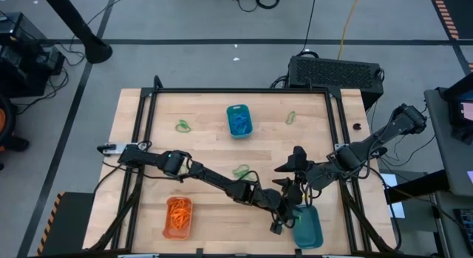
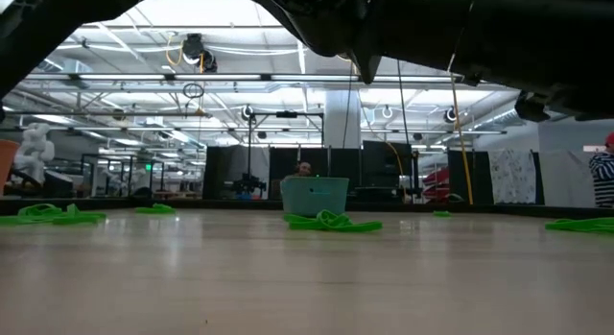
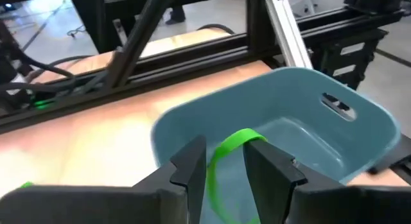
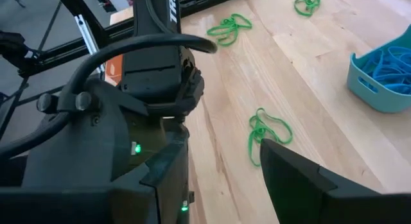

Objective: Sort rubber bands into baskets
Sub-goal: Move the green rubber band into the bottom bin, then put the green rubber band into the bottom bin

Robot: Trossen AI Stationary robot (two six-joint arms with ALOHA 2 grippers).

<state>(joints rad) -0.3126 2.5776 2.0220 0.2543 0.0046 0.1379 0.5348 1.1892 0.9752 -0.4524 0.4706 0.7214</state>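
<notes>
A green rubber band point(image 3: 226, 161) hangs looped between the fingers point(image 3: 270, 169) of the left tool point(image 3: 225, 176), which stands narrowly parted directly above the near teal basket point(image 3: 359, 131); whether the band is gripped or merely draped cannot be told. That basket's floor is partly hidden. The far teal basket point(image 1: 238, 120) holds blue bands; the orange basket point(image 1: 178, 217) holds orange bands. Loose green bands point(image 1: 242, 171) lie on the table point(image 1: 207, 147). The right tool point(image 1: 292, 163) hovers nearby, partly open, holding nothing.

high: straight down | low: table-level, across | wrists: close | shared: table point(image 1: 214, 151)
</notes>
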